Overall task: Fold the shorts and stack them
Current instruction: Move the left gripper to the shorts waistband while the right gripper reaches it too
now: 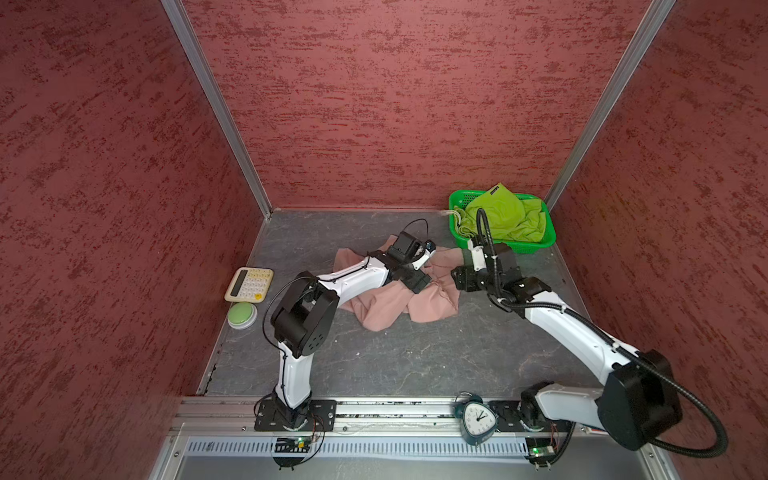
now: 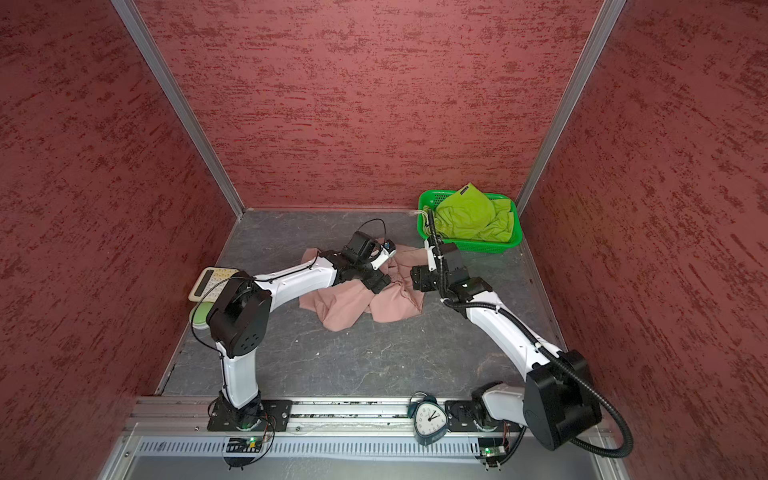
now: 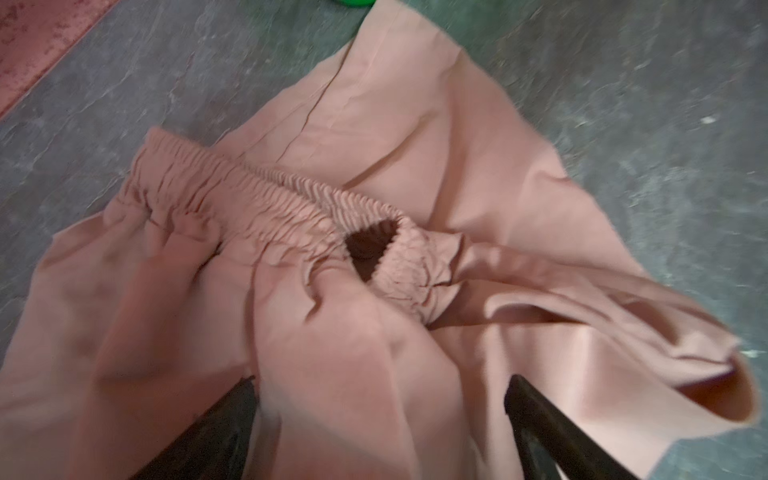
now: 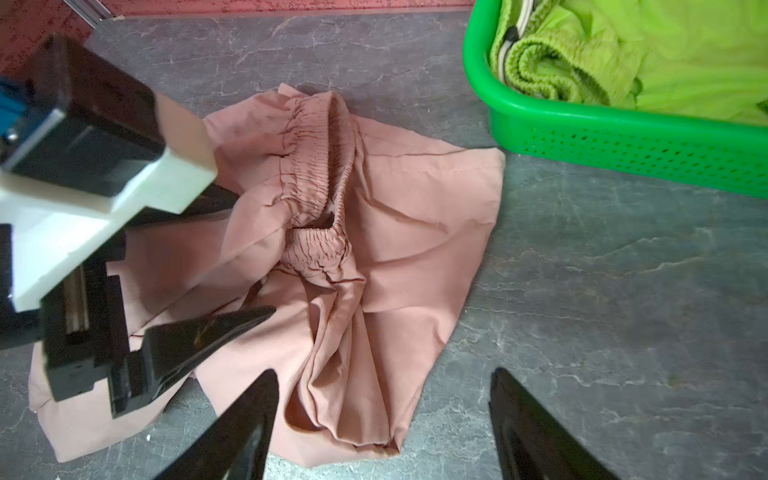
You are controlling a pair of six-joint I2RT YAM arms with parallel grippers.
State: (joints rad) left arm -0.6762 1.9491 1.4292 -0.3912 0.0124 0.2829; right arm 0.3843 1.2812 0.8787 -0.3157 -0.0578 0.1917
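Note:
The dusty pink shorts [image 1: 386,307] [image 2: 345,307] lie crumpled in the middle of the grey floor, with the gathered waistband [image 3: 266,195] [image 4: 320,166] on top. My left gripper [image 1: 417,282] [image 3: 381,382] is low over them. It is open, with a bulge of pink cloth between the wide-apart fingers. My right gripper [image 1: 459,278] [image 4: 384,374] hangs open above the right edge of the pink shorts and holds nothing. The lime green shorts [image 1: 503,216] [image 2: 469,216] [image 4: 665,54] are bunched inside the green basket [image 1: 536,245] [image 4: 623,137].
The basket stands in the far right corner, just behind my right gripper. A calculator [image 1: 248,284] and a green button [image 1: 242,314] lie by the left wall. An alarm clock [image 1: 478,419] sits on the front rail. Red walls close in three sides.

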